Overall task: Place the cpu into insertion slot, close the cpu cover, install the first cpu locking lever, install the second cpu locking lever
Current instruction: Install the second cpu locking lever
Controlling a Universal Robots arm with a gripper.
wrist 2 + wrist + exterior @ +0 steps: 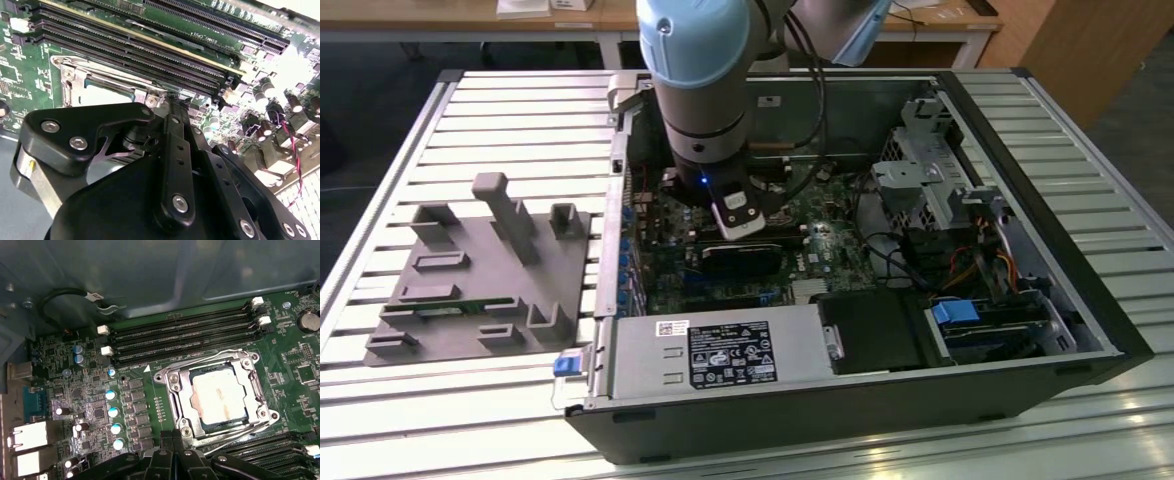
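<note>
The cpu point(217, 395), pale and silvery-beige, lies flat in the insertion slot point(186, 429) on the green motherboard. The cpu cover point(175, 386), a silvery frame plate, lies down around it, and the chip shows through its window. One thin wire lever point(210, 359) runs along the side by the memory slots. Another lever point(235, 432) runs along the opposite side, slightly lifted. My gripper point(177, 440) sits at a corner of the socket beside that second lever, fingers together with nothing seen between them. In the second wrist view the gripper point(172, 107) reaches the socket's corner by the cpu point(105, 94). In the exterior view the gripper point(736, 250) hangs inside the open computer case.
Long black memory slots point(180, 335) flank the socket. Capacitors point(114, 412) and rear ports point(25, 440) stand nearby. The power supply point(707, 355), drive cage point(921, 170) and cables point(987, 270) crowd the case. A grey fixture point(480, 270) rests on the slatted table at the exterior view's left.
</note>
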